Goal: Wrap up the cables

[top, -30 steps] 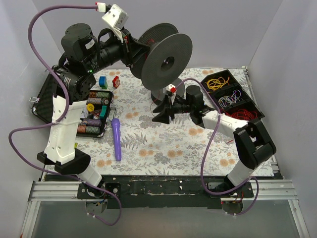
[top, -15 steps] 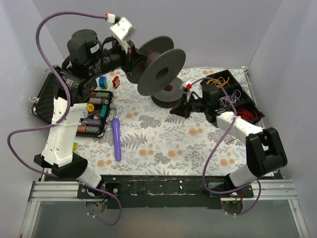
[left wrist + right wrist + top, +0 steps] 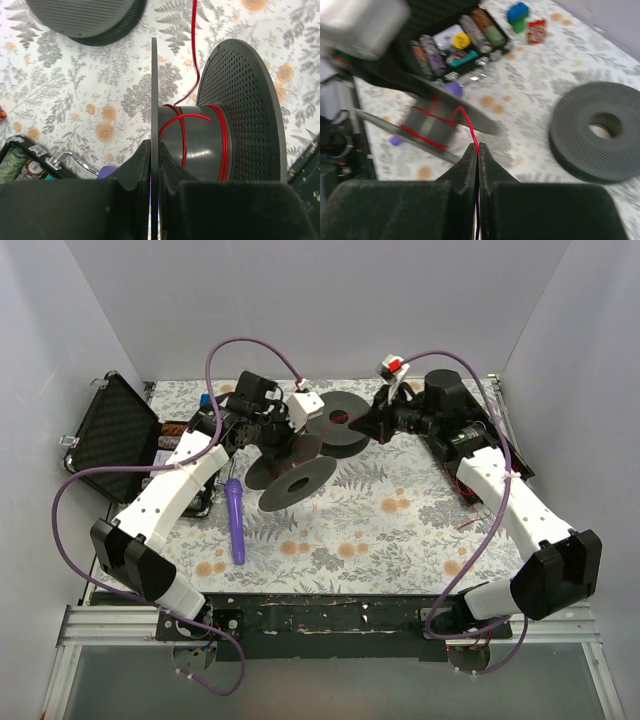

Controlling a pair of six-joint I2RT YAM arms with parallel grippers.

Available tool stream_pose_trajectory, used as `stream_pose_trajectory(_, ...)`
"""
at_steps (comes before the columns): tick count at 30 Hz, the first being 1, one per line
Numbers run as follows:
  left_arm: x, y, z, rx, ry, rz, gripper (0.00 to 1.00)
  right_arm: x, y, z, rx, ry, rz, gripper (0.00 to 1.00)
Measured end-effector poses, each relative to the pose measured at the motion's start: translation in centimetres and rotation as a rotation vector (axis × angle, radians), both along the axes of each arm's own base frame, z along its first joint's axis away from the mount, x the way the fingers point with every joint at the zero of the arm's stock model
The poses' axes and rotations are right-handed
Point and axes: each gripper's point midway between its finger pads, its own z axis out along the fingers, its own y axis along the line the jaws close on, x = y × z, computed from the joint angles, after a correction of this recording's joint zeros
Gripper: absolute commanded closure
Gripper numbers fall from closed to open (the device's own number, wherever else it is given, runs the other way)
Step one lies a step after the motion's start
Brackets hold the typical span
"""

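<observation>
My left gripper (image 3: pixel 155 150) is shut on the thin edge of one flange of a dark grey spool (image 3: pixel 240 115). A few turns of the cables, a very thin red wire (image 3: pixel 182 131), lie round its hub. From there the wire runs up and away (image 3: pixel 194 45) to my right gripper (image 3: pixel 478 148), which is shut on it (image 3: pixel 471 127). In the top view the spool (image 3: pixel 298 480) hangs low over the cloth left of centre, tilted, with the left gripper (image 3: pixel 283 452) behind it and the right gripper (image 3: pixel 368 428) to its right.
A second dark spool (image 3: pixel 340 425) lies flat at the back centre. A purple-handled tool (image 3: pixel 236 520) lies on the left. An open black case (image 3: pixel 120 435) of patterned rolls sits at the far left, with small blue (image 3: pixel 518 14) and red (image 3: pixel 536 30) blocks nearby.
The left arm has swung the spool down from high in the air to just above the cloth. The right arm moved back towards the far side and shut on the red wire.
</observation>
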Motion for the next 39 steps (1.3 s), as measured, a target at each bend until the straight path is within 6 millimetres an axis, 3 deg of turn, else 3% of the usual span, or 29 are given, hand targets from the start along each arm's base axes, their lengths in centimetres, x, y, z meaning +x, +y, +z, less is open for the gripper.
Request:
stream_pose_trajectory(5, 2.9, -0.6, 0.3, -0.046, -0.08, 0.152, 1.0, -5.4, 6.3, 4.1, 0.081, 0.057, 0.147, 0.99)
stream_pose_trajectory(9, 5.7, -0.6, 1.4, -0.163, -0.118, 0.313, 1.0, -10.1, 10.3, 5.6, 0.15, 0.107, 0.274, 0.99)
stream_pose_trajectory(11, 7.2, -0.3, 2.9, -0.27, -0.122, 0.386, 1.0, -11.7, 11.8, 4.7, 0.168, 0.131, 0.306, 0.99)
stream_pose_trajectory(14, 8.8, 0.5, 5.3, -0.409, -0.113, 0.46, 1.0, -12.3, 13.0, 1.4, 0.156, 0.162, 0.289, 0.99)
stream_pose_trajectory(18, 8.6, 0.2, 7.3, -0.545, -0.026, 0.482, 1.0, -12.7, 14.4, -1.3, 0.154, 0.148, 0.277, 0.99)
stream_pose_trajectory(21, 8.2, -0.1, 8.6, -0.632, 0.06, 0.473, 1.0, -12.3, 14.2, -3.2, 0.165, 0.114, 0.237, 0.99)
stream_pose_trajectory(24, 7.6, 0.3, 8.8, -0.668, 0.134, 0.477, 1.0, -11.3, 12.7, -5.3, 0.18, 0.092, 0.16, 0.99)
stream_pose_trajectory(27, 6.9, 0.2, 9.0, -0.695, 0.2, 0.47, 1.0, -10.5, 10.9, -6.3, 0.233, 0.085, 0.116, 0.98)
stream_pose_trajectory(32, 5.7, -0.7, 9.8, -0.735, 0.263, 0.407, 1.0, -9.6, 8.3, -6.3, 0.335, 0.072, 0.083, 0.81)
stream_pose_trajectory(36, 6.2, -0.4, 11.6, -0.787, 0.213, 0.357, 1.0, -9.6, 5.9, -10.8, 0.282, 0.188, 0.063, 0.74)
stream_pose_trajectory(39, 6.0, 0.1, 12.3, -0.799, 0.176, 0.332, 1.0, -8.6, 3.7, -13.5, 0.253, 0.261, 0.005, 0.79)
